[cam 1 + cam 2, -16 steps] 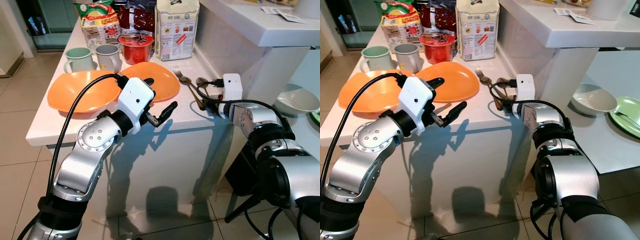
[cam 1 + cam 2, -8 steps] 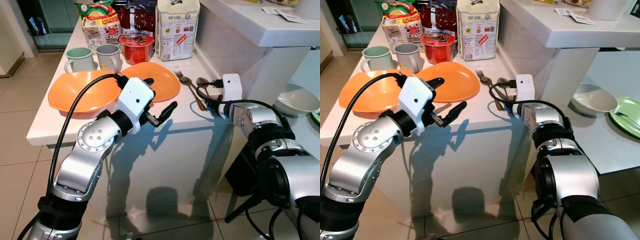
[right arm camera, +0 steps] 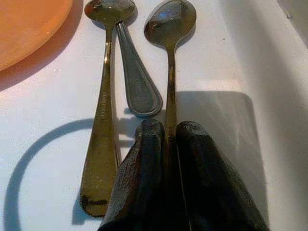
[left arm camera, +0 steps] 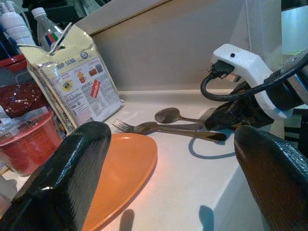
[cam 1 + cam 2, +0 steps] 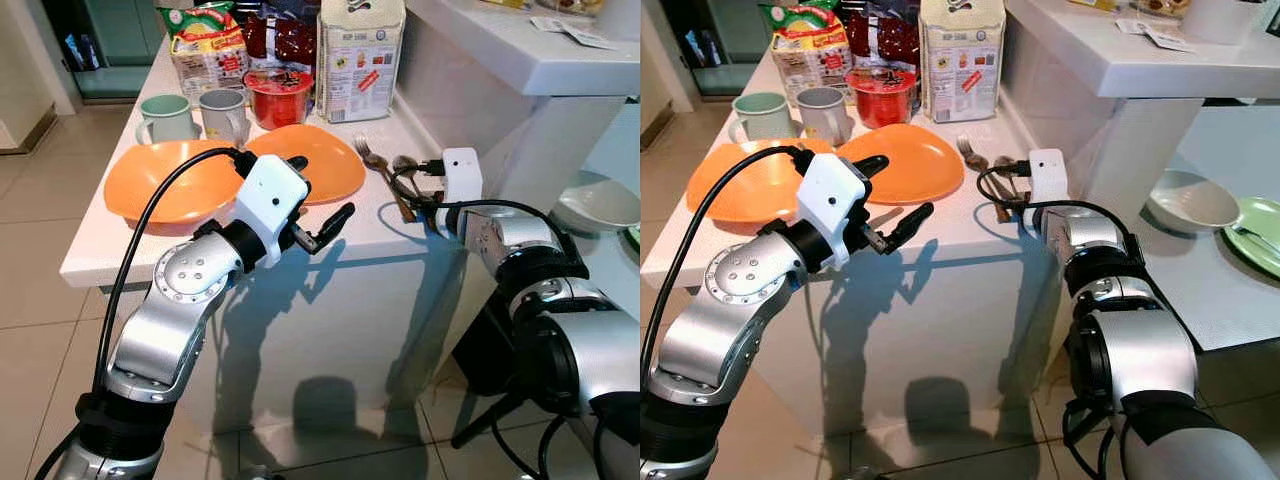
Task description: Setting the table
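Note:
On the white counter (image 5: 250, 245) lie a fork (image 5: 372, 160) and two spoons, to the right of two orange plates (image 5: 165, 185) (image 5: 325, 165). My right gripper (image 3: 166, 139) rests on the counter, shut on the thin handle of the right-hand spoon (image 3: 169, 21). The other spoon (image 3: 103, 120) and the fork's grey handle (image 3: 137, 86) lie beside it, untouched. In the eye views that gripper (image 5: 418, 200) sits at the cutlery's near ends, half hidden by cables. My left gripper (image 5: 318, 195) hovers open over the counter's front edge, just in front of the nearer plate, holding nothing.
A green mug (image 5: 165, 115), a grey mug (image 5: 222, 110), a red tub (image 5: 278, 95) and food packets (image 5: 360, 55) stand at the counter's back. A raised white ledge (image 5: 520, 50) borders the right. Lower right, another table holds a grey bowl (image 5: 600, 200) and a green plate (image 5: 1255, 230).
The view of the counter has shifted slightly, so the camera moved. The cutlery keeps its place on the counter, and both arms keep theirs in the view.

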Robot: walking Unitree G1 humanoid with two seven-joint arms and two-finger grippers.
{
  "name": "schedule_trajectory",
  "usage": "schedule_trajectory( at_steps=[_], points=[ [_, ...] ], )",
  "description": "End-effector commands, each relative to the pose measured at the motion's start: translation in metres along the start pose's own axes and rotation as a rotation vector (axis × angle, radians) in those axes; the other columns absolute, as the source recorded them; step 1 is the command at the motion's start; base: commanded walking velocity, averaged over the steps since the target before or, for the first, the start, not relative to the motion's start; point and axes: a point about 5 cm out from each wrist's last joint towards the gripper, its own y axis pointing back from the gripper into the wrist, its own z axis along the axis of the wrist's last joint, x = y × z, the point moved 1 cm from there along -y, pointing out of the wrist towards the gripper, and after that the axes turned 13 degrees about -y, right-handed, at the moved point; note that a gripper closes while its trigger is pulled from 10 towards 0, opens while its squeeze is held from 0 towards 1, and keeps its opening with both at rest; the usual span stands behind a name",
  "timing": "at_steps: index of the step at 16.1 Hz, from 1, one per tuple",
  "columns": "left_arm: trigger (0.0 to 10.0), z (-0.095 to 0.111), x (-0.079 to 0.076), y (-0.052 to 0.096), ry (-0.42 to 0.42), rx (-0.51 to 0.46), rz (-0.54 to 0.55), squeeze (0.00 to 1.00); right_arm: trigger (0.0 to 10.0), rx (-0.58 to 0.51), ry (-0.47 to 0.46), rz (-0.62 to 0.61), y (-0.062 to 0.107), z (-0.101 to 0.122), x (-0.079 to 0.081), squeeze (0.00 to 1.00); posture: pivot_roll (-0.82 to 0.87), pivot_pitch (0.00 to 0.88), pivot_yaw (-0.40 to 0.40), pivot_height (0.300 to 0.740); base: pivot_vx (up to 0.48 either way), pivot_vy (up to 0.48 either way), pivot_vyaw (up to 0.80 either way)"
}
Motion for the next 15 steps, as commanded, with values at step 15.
schedule_trajectory(
  at_steps=[15],
  points=[
    [10.0, 0.006, 0.014, -0.004, -0.021, -0.024, 0.067, 0.0, 0.0, -0.303, -0.032, -0.045, 0.007, 0.032, 0.0, 0.0, 0.05, 0.0, -0.007, 0.74, 0.0, 0.0, 0.0]
  ],
)
